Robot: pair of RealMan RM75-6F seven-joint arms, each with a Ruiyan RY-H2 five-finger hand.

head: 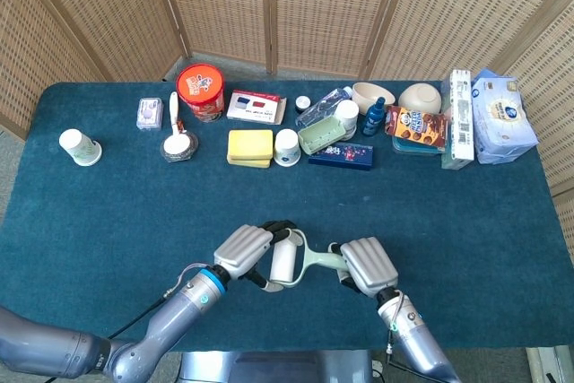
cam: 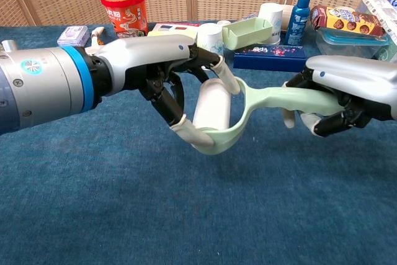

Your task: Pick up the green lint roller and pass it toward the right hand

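- Now the pale green plastic lint roller with its white roll (cam: 214,111) hangs above the dark teal cloth tabletop (head: 108,213), near the front edge, carried between both hands.
- Left hand (cam: 162,66), silver-shelled with black fingers and pale fingertips, grasps the roller's head end: fingers (cam: 186,133) curl under the green frame and others lie over the top of the white roll.
- Right hand (cam: 347,91) is clenched around the far end of the green handle, which runs rightward from the roll into its closed fingers.
- From the head view, the same roller (head: 289,262) sits between the left hand (head: 244,250) and right hand (head: 368,265), both touching it.
- Along the far side of the tabletop stand a red round snack tub (head: 199,89), a yellow block-shaped sponge (head: 249,146), a light green rectangular tray (head: 321,136) and a small blue spray bottle (head: 373,118).
- At far left sits a white paper cup (head: 79,146).
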